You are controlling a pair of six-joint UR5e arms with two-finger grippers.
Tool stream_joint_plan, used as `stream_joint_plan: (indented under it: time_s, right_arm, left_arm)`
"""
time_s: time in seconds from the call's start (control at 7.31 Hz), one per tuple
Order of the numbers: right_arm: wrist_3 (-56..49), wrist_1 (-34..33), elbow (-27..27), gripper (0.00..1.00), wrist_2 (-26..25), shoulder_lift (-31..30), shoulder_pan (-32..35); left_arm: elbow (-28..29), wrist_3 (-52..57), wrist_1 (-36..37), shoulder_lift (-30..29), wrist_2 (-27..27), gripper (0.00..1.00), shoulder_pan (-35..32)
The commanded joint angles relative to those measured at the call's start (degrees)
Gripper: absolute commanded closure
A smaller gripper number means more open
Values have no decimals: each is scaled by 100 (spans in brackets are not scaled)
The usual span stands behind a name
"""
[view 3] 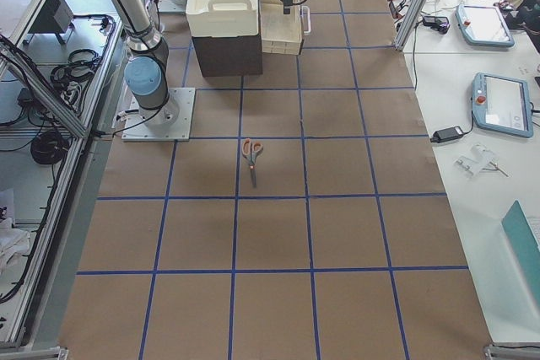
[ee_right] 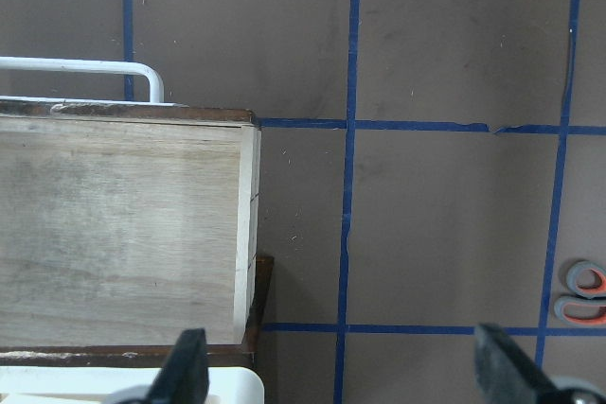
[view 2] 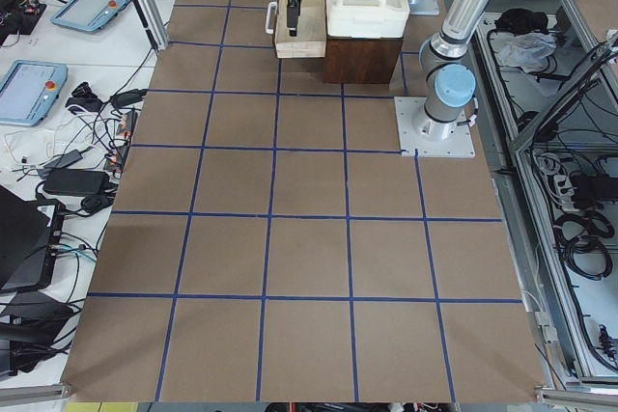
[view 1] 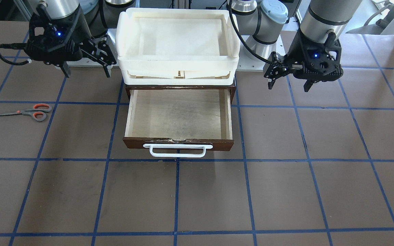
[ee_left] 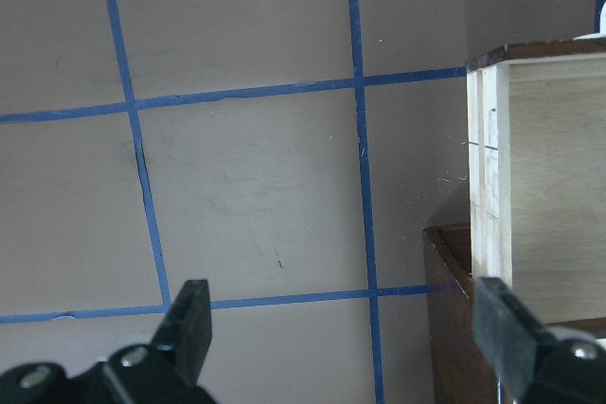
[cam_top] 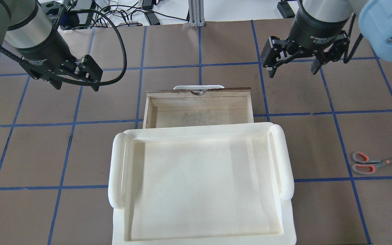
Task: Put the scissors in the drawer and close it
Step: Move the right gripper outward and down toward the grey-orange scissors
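Barely started tbh: the small dark-grey-handled, orange-lined scissors (cam_top: pixel 376 163) lie on the brown table (cam_top: pixel 216 44) well right of the wide, pulled-out, empty wooden drawer (cam_top: pixel 250 107), with left gripper (cam_top: pixel 76 85) and right gripper (cam_top: pixel 292 69) hovering, fingers apart, holding nothing.

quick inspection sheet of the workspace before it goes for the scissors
surface: brown table top with blue tape grid, nothing spilled
job's things: small grey-handled scissors with orange-lined loops lie flat on the robot's right, apart from the wide wooden drawer with white bar handle, pulled open and empty
clutter: cream-white plastic tray on the dark brown cabinet above the drawer
grippers: left gripper and right gripper both open, empty, either side of the drawer
cables: black cable loops from the left wrist, clear of the drawer
surroundings: teach pendants and loose wires on side benches
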Motion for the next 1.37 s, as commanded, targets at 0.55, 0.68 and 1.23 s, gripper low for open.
stream_joint_plan:
  time_s: [0.55, 0.68, 1.23]
  right_arm:
    - [-778, 8, 9, 0, 52, 14, -77]
    - [-1296, 17, 18, 0, 52, 14, -156]
    - [-4205, 140, 709, 0, 52, -205, -1111]
  left_arm:
    - [-2, 13, 3, -10, -5, 0, 0]
    - [-2, 65, -6, -10, 21, 0, 0]
    - [-11, 66, 20, -36, 30, 0, 0]
